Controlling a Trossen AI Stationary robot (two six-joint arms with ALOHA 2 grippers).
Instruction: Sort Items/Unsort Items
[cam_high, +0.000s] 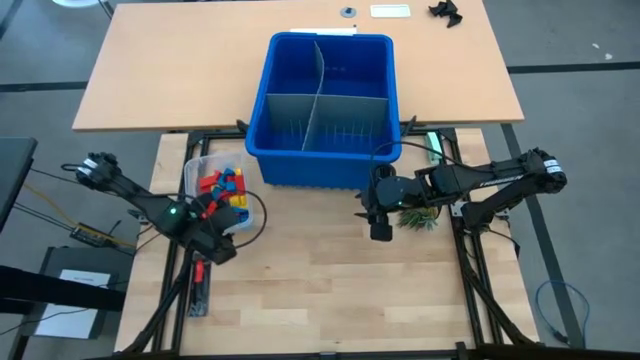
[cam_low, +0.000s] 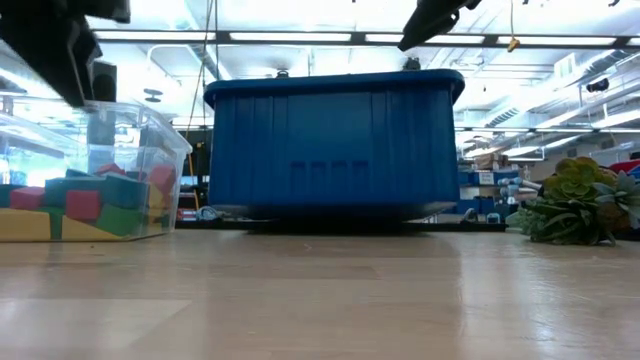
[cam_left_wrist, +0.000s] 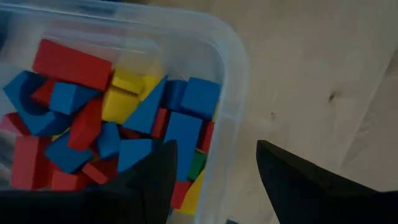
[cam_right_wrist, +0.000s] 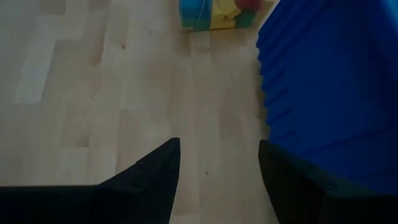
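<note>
The toy blocks (cam_high: 224, 186), red, yellow, green and blue, lie piled in a clear plastic tub (cam_high: 196, 166) at about nine o'clock from the table's centre, just beside the big blue bin (cam_high: 325, 110), which sits toward twelve o'clock and is split by grey divider sheets (cam_high: 310, 115) into compartments. The left gripper (cam_high: 222, 240) hangs over the tub's near corner, fingers (cam_left_wrist: 158, 177) spread apart and holding nothing, one above the blocks and one outside the tub wall. The right gripper (cam_high: 380, 228) hovers over bare wood at about three o'clock, in front of the bin, its fingers (cam_right_wrist: 155, 177) likewise parted and empty. A small green plant (cam_high: 418, 217) lies just beside it. No brand, label or writing can be read anywhere; a white sheet (cam_high: 389, 11) on the far table is too small to make out.
</note>
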